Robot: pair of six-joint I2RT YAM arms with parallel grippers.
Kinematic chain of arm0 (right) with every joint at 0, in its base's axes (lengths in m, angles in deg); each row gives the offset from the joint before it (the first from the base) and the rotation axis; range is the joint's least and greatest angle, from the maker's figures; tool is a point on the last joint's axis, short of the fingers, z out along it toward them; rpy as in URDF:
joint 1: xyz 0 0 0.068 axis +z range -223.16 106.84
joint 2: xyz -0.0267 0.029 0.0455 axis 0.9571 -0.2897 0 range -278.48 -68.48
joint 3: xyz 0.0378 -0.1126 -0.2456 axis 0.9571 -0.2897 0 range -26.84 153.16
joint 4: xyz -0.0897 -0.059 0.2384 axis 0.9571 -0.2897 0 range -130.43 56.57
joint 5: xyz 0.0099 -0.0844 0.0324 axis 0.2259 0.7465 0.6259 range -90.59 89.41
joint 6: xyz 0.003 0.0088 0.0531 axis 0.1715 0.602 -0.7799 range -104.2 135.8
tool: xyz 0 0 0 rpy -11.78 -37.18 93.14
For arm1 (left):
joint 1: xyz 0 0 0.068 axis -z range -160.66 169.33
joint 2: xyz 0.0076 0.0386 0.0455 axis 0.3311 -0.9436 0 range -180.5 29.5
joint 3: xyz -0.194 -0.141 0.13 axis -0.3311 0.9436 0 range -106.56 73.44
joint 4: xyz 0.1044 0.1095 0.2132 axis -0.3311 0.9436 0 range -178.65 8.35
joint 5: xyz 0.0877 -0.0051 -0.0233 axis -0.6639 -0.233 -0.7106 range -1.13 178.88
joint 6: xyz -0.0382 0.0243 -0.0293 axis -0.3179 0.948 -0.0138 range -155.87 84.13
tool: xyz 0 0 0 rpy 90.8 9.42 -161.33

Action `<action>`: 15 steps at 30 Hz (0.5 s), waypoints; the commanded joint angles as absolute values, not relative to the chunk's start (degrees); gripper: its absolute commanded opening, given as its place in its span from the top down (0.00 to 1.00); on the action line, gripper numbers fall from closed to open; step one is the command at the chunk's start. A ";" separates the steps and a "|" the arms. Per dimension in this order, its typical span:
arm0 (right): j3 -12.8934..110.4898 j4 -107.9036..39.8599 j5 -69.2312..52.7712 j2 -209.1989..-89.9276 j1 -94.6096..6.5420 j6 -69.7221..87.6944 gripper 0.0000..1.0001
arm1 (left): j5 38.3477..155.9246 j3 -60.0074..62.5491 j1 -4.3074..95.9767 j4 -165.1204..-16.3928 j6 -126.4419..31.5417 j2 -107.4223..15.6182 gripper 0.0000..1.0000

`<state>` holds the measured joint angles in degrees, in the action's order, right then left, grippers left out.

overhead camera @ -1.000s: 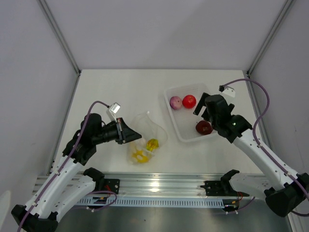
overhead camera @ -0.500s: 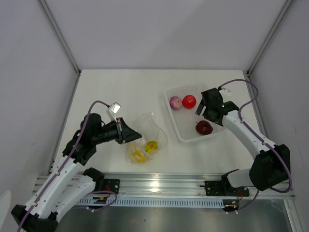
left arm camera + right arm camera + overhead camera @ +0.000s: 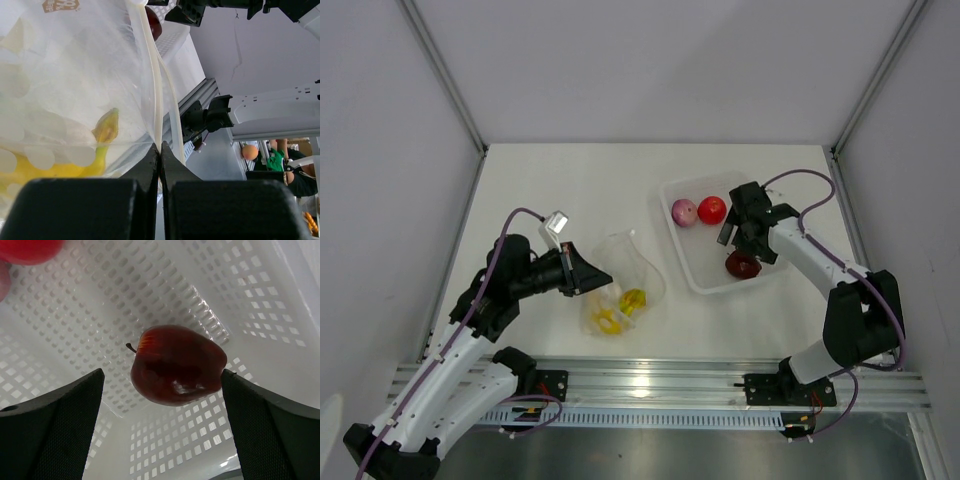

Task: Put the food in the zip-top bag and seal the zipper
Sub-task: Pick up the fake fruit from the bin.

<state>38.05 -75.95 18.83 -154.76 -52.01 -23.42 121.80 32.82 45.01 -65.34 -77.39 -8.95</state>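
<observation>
The clear zip-top bag [image 3: 628, 268] lies on the table left of centre, its mouth held up. My left gripper [image 3: 594, 280] is shut on the bag's edge beside the pale zipper strip [image 3: 151, 75]; in the left wrist view its jaws [image 3: 160, 150] meet on the plastic. A yellow banana bunch [image 3: 609, 320] and a yellow-green piece [image 3: 634, 298] lie inside the bag. My right gripper [image 3: 740, 248] hangs open over the dark red apple [image 3: 742, 264] in the tray. In the right wrist view the apple [image 3: 177, 372] sits between its wide-apart fingers [image 3: 50, 425].
The perforated white tray [image 3: 684, 262] at the right also holds a pink-purple onion [image 3: 685, 211] and a red round fruit [image 3: 712, 209]. White walls and metal posts close in the table. The aluminium rail [image 3: 640, 385] runs along the near edge.
The right arm has brought its open gripper down toward the dark red apple. The left gripper and the bag have stayed put.
</observation>
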 commanded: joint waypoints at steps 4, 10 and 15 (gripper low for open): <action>37.07 -75.53 15.94 -156.63 -52.33 -24.89 0.01 | 119.99 31.25 44.65 -65.36 -76.56 -8.90 0.99; 35.22 -74.30 15.15 -157.43 -52.33 -25.24 0.00 | 119.64 30.90 44.56 -64.84 -76.65 -8.90 0.99; 34.69 -73.24 15.23 -159.27 -52.33 -24.98 0.01 | 120.08 30.64 44.56 -64.92 -76.92 -8.82 0.99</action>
